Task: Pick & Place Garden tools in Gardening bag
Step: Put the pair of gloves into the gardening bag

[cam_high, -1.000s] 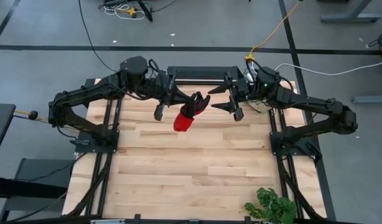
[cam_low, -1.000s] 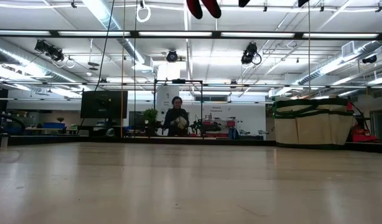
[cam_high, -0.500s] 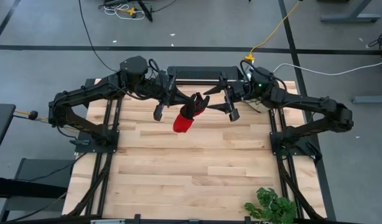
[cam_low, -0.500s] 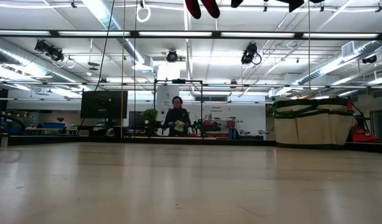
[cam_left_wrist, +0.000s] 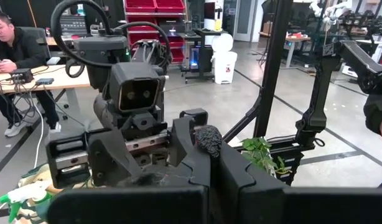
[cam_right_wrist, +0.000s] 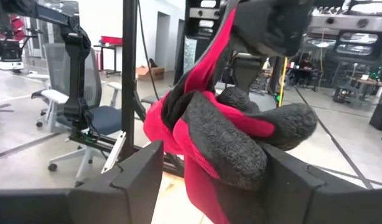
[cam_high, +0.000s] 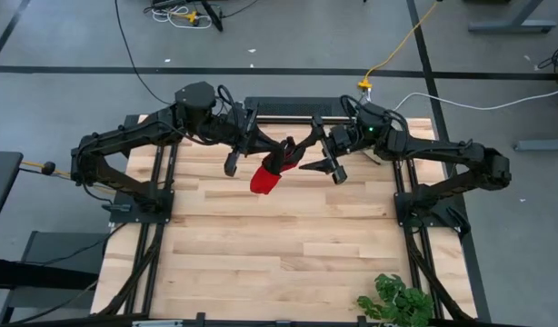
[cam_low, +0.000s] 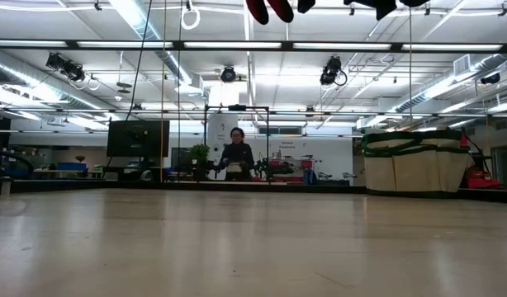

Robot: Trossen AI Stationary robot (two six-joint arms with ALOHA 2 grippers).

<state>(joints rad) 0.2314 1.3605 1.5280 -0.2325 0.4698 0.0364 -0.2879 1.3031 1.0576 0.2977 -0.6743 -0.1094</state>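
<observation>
The red-and-black glove (cam_high: 269,171) is held above the desk (cam_high: 279,245), clamped in the closed left claw (cam_high: 277,154); its cuff is partly hidden. The glove fingers lie between the partly open right claw (cam_high: 317,156) fingers. No legible writing is seen.

Bright, even light is falling on me from the ceiling strip lights (cam_low: 138,16), which are glaring white in the low view. My arms are casting only faint, soft shadows on the table (cam_high: 279,245). Close to my wrist cameras, my own fingers (cam_right_wrist: 135,180) are blurring.
</observation>
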